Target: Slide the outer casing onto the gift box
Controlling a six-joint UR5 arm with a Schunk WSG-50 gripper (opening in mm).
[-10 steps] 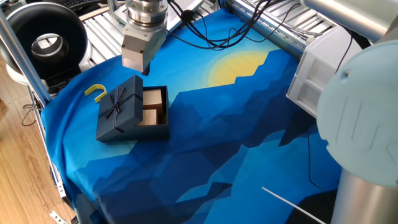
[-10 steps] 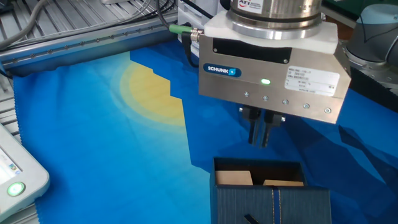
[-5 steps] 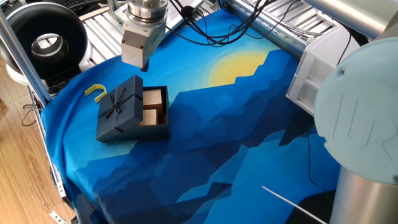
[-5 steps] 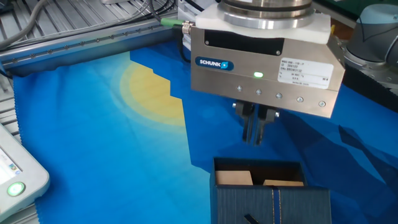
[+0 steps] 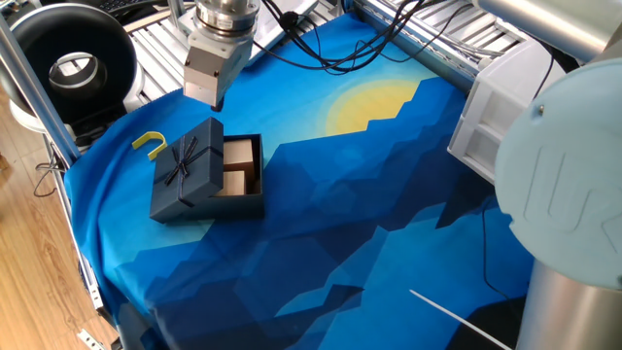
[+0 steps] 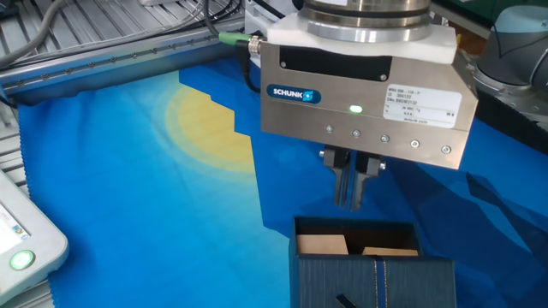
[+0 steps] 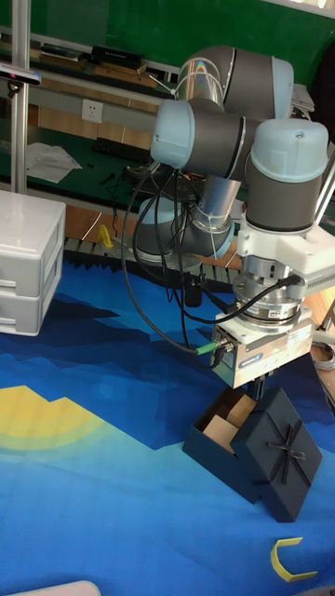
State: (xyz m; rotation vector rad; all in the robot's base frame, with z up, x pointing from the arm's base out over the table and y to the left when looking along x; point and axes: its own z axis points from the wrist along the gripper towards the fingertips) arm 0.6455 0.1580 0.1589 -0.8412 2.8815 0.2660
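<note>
The outer casing (image 5: 187, 167), dark navy with a ribbon bow, lies askew over the left part of the gift box (image 5: 255, 202). The box's tan compartments show at the right. In the other fixed view the gift box (image 6: 354, 242) sits at the bottom edge with the outer casing (image 6: 377, 282) in front of it. My gripper (image 5: 210, 100) hovers above and behind the casing, touching nothing. Its fingers (image 6: 345, 184) are pressed together with nothing between them. In the tall view the gripper (image 7: 262, 380) hangs just over the gift box (image 7: 221, 432) and the outer casing (image 7: 280, 453).
A small yellow hook (image 5: 151, 144) lies left of the casing. The white drawer unit (image 5: 501, 112) stands at the right edge of the blue cloth. A black round device (image 5: 73, 53) sits off the table's far left corner. Cables (image 5: 340, 44) trail behind the gripper.
The gripper has shifted a little left and away from the box. Its fingers stay shut. The casing and box have not moved.
</note>
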